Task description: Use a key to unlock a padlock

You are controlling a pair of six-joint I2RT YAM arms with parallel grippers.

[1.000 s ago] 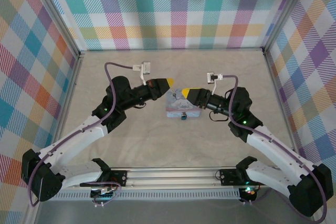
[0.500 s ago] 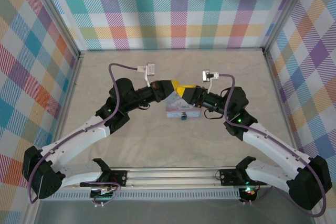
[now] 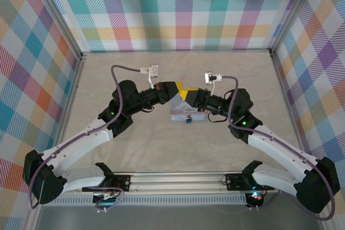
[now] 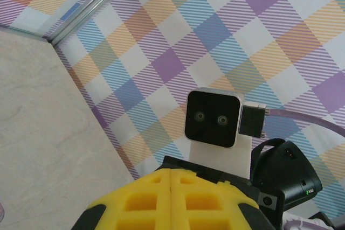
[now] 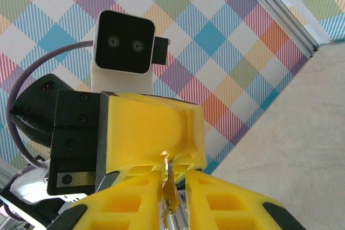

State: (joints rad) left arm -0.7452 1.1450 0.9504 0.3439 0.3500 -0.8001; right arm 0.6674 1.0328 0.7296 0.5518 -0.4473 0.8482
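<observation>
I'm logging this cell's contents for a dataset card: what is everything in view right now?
tin: one, pale blue, table centre, below the gripper tips
padlock: one, dark bluish, tiny, at the tin's near edge
key: one, brass-coloured, between the fingers of the right gripper
table: one, beige marbled, under everything
walls: three, pastel plaid, around the table
left gripper: one, yellow fingers, shut, tip to tip with the other above the tin
right gripper: one, yellow fingers, part open around the key
</observation>
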